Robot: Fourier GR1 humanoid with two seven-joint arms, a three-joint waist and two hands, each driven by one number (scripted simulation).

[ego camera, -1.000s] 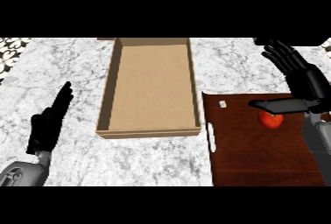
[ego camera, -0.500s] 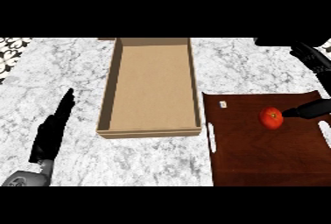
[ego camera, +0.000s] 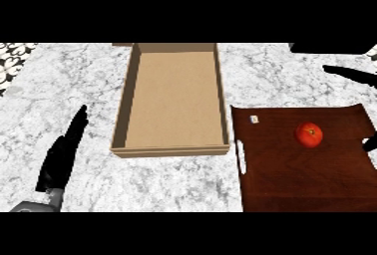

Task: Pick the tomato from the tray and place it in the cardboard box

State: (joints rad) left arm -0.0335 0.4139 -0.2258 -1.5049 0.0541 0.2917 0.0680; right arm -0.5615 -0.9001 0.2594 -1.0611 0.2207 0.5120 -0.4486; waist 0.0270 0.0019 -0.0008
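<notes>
Red tomato (ego camera: pixel 310 135) lying on the dark wooden tray (ego camera: pixel 294 184), right of the open cardboard box (ego camera: pixel 174 99) on the marble counter (ego camera: pixel 66 89), untouched by either hand. Left hand (ego camera: pixel 63 157) at the lower left, flat and edge-on with fingers straight, resting apart from the box. Right hand (ego camera: pixel 352 74) at the upper right edge, only straight black fingers showing, clear of the tomato and holding nothing.

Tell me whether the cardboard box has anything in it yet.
Empty. The cardboard box shows only its bare brown floor, and the tomato lies on the tray beside it.
</notes>
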